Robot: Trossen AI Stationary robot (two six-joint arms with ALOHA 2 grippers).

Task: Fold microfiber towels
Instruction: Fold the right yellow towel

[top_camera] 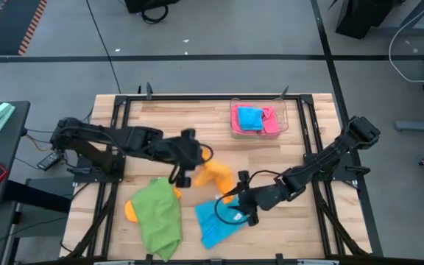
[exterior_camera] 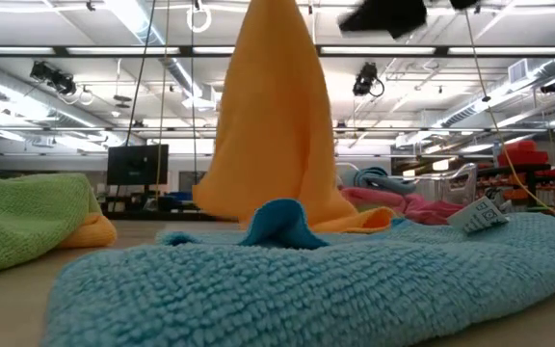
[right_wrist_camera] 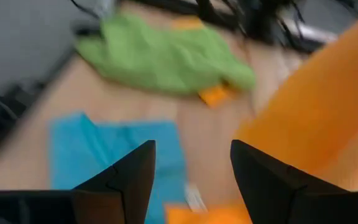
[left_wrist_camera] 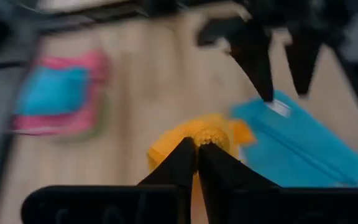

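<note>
Left gripper (top_camera: 185, 171) pinched on the orange towel (top_camera: 216, 175), lifting it mid-table so it hangs in a cone. Right gripper (top_camera: 243, 207) is spread wide, empty, over the blue towel (top_camera: 216, 221) (front of table). Next: right should catch orange's free corner before lowering flat.

left gripper (top_camera: 185, 177) pinched closed, right gripper (top_camera: 235, 204) spread

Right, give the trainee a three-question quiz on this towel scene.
1. True or false: the left gripper is shut on the orange towel.
2. Which lies in the clear tray? A) green towel B) a blue towel on a pink towel C) nothing
3. Fill in: the right gripper stands ___ above the sky blue towel.

Key: 1 true; 2 B; 3 open.
</note>
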